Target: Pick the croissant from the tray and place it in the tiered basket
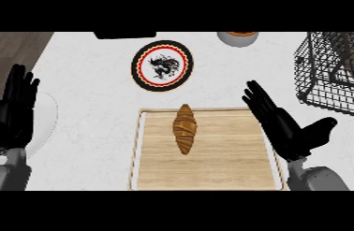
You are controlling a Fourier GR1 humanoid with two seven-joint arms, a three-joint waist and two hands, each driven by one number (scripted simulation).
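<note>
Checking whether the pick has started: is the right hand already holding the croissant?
No: the croissant lies alone on the wooden tray, and the right hand is open beside the tray, apart from it.

White counter [90,132], wooden tray [228,164], patterned plate [162,65], wire basket [325,71]

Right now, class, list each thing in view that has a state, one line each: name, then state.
Croissant: lying on the tray, untouched.
Tray: flat on the counter, holding only the croissant.
Basket: at the far right, partly out of view.
Plate: flat beyond the tray.
Right hand: open, over the tray's right edge.
Left hand: open, resting at the left edge.
</note>
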